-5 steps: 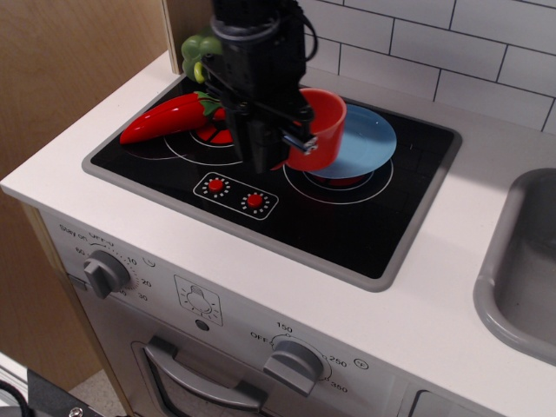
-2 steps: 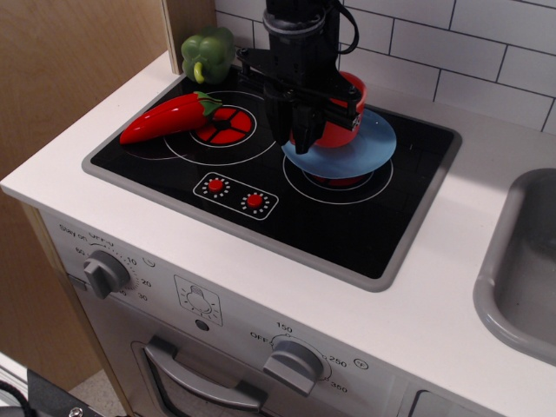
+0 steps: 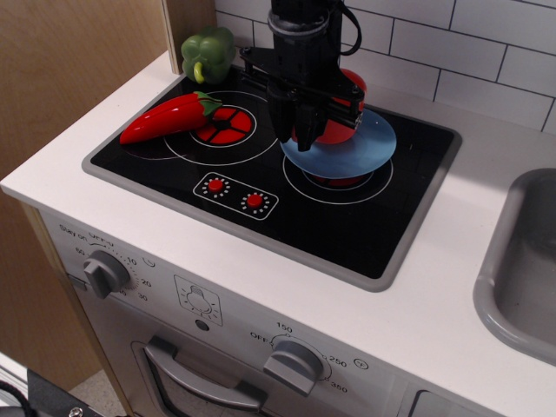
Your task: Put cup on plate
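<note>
Even, bright indoor light, apparently from above. Soft shadow on white counter (image 3: 417,304) along right edge of stovetop (image 3: 347,234). Glossy black stovetop shows faint reflections, no hard glare. Specular highlights on chili pepper (image 3: 165,119) and green pepper (image 3: 208,52). Dark arm (image 3: 304,61) loses detail, near-black. Focus acceptable throughout, slight softness overall. No obvious edge distortion.

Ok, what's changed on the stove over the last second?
The gripper carried the cup right and back, lowering it over the plate. Whether it has let go is hidden. Chili pepper, green pepper and plate stayed put.
</note>
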